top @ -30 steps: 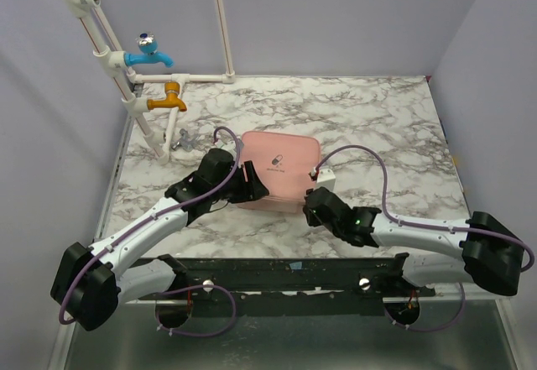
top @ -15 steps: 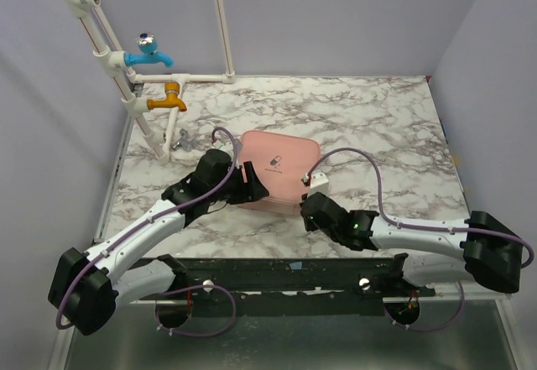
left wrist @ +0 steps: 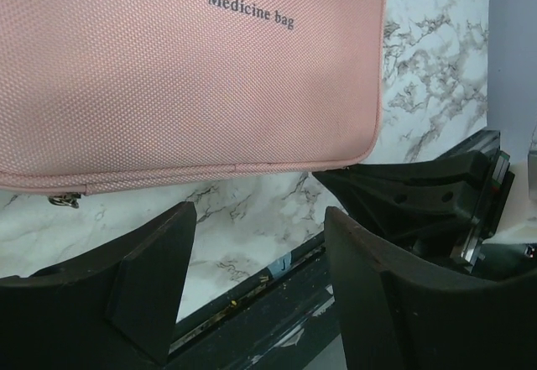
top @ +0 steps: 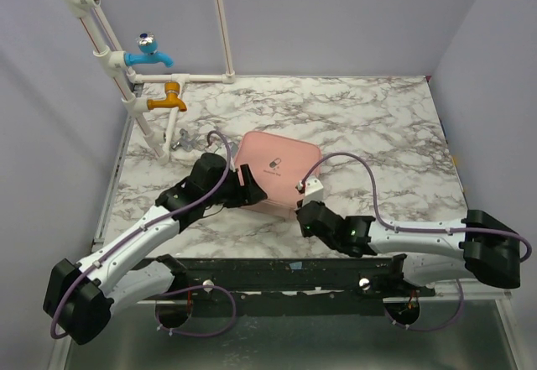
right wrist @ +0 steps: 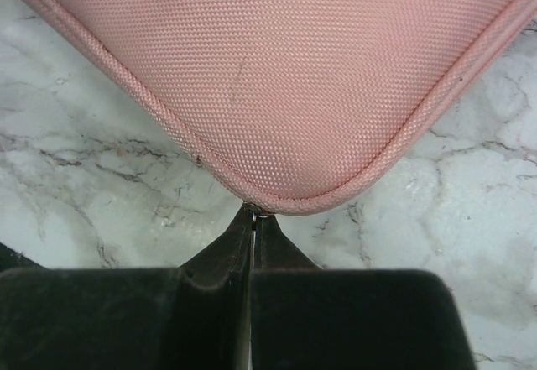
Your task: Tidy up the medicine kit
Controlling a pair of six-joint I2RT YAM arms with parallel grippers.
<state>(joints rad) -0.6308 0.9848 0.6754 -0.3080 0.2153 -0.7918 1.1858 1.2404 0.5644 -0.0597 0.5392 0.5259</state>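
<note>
Two grippers sit at the kit (top: 277,173), which lies shut and flat on the table (top: 377,127), the orange tap (top: 168,99) off beyond its far-left corner; its lid faces up, the printed logo showing.

Judging by the woven cloth and piped rounded edge, the kit is soft-sided and light; its walls will likely dent or fold under a squeeze rather than resist, and the fabric should not be slippery. Being wide and flat, it offers no good hold across the body; the better holds look to be the edge seam, a corner, or the small metal pull (left wrist: 64,200) hanging from the seam on the kit's near edge. Opening it probably needs one side pinned while the pull is drawn round; a tug without that would likely just slide the whole thing over the marble.

Left gripper (left wrist: 258,219): jaws well apart, nothing between them but bare table; it stands just off the kit's near-left side, apart from the cloth.

Right gripper (right wrist: 253,216): fingers pressed fully together, their tips touching the piping at the kit's near-right corner; something tiny glints just at the tips, but whether anything is actually pinched there I cannot tell.
</note>
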